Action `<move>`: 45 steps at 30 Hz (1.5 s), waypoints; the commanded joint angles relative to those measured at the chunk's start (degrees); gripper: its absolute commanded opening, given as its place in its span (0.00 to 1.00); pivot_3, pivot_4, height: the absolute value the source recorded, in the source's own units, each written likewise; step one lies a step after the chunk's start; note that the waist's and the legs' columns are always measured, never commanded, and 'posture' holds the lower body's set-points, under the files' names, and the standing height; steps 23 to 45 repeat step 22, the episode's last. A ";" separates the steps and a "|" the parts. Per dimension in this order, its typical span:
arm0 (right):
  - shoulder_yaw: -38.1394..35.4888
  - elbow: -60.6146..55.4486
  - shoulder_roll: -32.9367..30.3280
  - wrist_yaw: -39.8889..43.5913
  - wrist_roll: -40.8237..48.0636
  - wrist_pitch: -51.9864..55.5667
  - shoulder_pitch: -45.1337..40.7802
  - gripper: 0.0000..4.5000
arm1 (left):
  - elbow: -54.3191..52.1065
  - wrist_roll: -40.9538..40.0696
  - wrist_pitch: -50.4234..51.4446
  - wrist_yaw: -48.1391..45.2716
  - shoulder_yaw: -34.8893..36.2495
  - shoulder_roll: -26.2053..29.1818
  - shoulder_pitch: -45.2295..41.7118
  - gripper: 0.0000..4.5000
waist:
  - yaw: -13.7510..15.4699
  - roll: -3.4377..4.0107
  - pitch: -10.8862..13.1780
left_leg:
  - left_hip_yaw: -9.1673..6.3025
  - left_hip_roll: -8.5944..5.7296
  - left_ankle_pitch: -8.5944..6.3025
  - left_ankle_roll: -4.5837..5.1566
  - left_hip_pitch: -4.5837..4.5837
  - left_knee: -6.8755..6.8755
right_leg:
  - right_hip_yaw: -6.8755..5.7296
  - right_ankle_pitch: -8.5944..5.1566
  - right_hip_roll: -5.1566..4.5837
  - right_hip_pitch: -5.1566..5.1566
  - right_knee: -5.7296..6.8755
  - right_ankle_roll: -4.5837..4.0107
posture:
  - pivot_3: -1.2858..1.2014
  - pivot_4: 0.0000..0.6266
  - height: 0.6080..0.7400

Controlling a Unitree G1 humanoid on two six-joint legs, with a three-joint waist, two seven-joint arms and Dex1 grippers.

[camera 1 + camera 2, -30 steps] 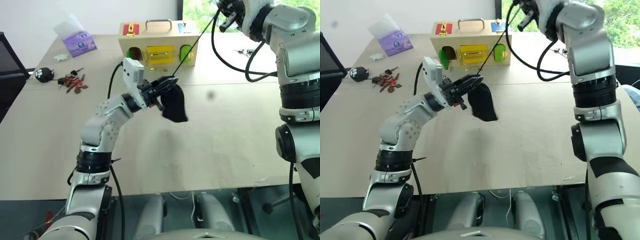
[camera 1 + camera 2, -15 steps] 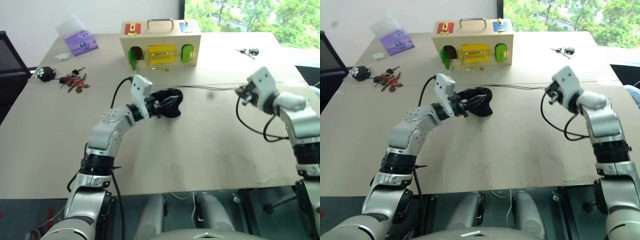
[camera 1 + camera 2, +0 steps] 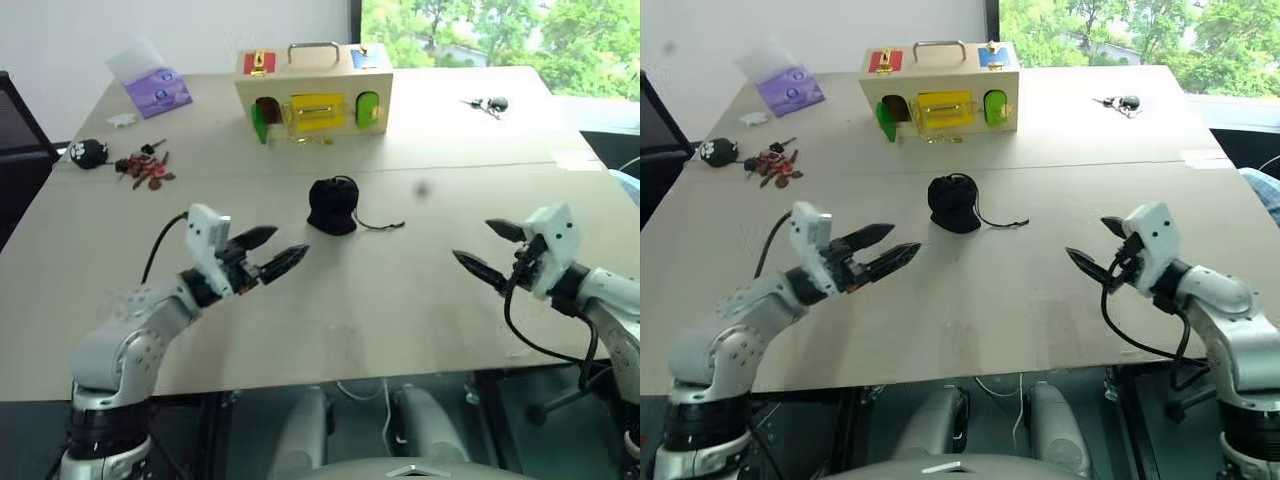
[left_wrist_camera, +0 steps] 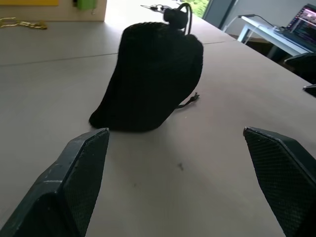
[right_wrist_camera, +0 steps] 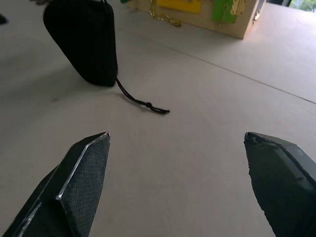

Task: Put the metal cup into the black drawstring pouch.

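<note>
Cinched black drawstring pouch (image 3: pixel 333 206), contents hidden

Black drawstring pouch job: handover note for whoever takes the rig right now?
Left tool: open, empty, low over the table, aimed at the pouch, apart from it.
Right tool: open, empty, on the other side, also clear.
Small soft black fabric drawstring pouch: stands upright on the beige table, top cinched, cord trailing toward the right tool.
Shiny steel metal cup: cannot be seen; the pouch looks filled out, so it is probably inside.
Done: pouch set down and let go.
Left: confirm the cup is inside.
</note>
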 commanded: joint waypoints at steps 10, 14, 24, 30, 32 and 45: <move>-0.13 -5.75 0.04 -0.72 -2.71 -11.74 13.57 0.98 | -7.83 -1.33 -5.45 2.06 9.09 -1.60 15.70 1.00 | 1.32 0.00 -0.04 | 0.01 0.01 0.00 0.00 0.02 0.06 | -0.05 -0.01 0.00 0.06 -0.02 -0.02 | 0.52 0.24 1.00; -1.28 -5.64 -0.69 0.00 -1.90 -13.15 15.57 0.98 | -7.16 -1.33 -6.12 1.66 10.75 -1.27 17.60 1.00 | 1.23 0.00 -0.06 | 0.09 0.01 0.00 0.01 0.05 0.11 | -0.01 -0.02 0.00 0.07 -0.02 0.00 | 0.52 0.24 1.00; -1.58 0.78 -1.80 2.03 -2.94 -19.13 15.97 0.98 | -4.91 0.22 -8.30 3.57 9.73 -2.97 16.75 1.00 | 1.28 -0.03 -0.10 | 0.10 0.02 0.00 0.01 0.06 0.11 | -0.02 -0.02 0.02 0.08 -0.02 0.00 | 0.52 0.24 1.00; -1.58 0.78 -1.80 2.03 -2.94 -19.13 15.97 0.98 | -4.91 0.22 -8.30 3.57 9.73 -2.97 16.75 1.00 | 1.28 -0.03 -0.10 | 0.10 0.02 0.00 0.01 0.06 0.11 | -0.02 -0.02 0.02 0.08 -0.02 0.00 | 0.52 0.24 1.00; -1.58 0.78 -1.80 2.03 -2.94 -19.13 15.97 0.98 | -4.91 0.22 -8.30 3.57 9.73 -2.97 16.75 1.00 | 1.28 -0.03 -0.10 | 0.10 0.02 0.00 0.01 0.06 0.11 | -0.02 -0.02 0.02 0.08 -0.02 0.00 | 0.52 0.24 1.00; -1.58 0.78 -1.80 2.03 -2.94 -19.13 15.97 0.98 | -4.91 0.22 -8.30 3.57 9.73 -2.97 16.75 1.00 | 1.28 -0.03 -0.10 | 0.10 0.02 0.00 0.01 0.06 0.11 | -0.02 -0.02 0.02 0.08 -0.02 0.00 | 0.52 0.24 1.00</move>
